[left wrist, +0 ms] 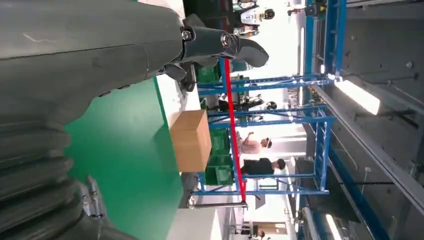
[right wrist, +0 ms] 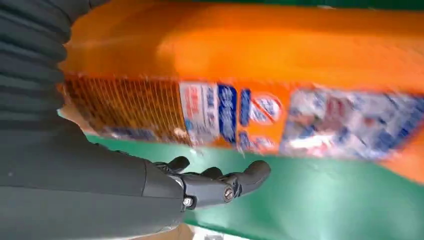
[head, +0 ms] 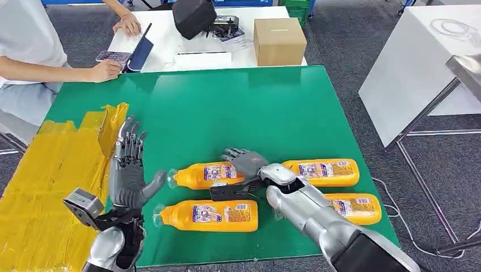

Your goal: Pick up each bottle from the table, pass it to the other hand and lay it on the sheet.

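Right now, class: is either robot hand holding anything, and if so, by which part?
The left hand holds nothing, fingers spread. The right hand lies over an orange bottle at its base end; its fingers are open and have not closed on it.

Grey carpet floor (head: 351,51), white tables (head: 170,39), blue racking (left wrist: 320,120) beyond.

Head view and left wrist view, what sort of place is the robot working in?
Probably an industrial hall used as a robot test area: blue steel racking, a person at a white desk, and a green-topped table with orange plastic bottles staged.
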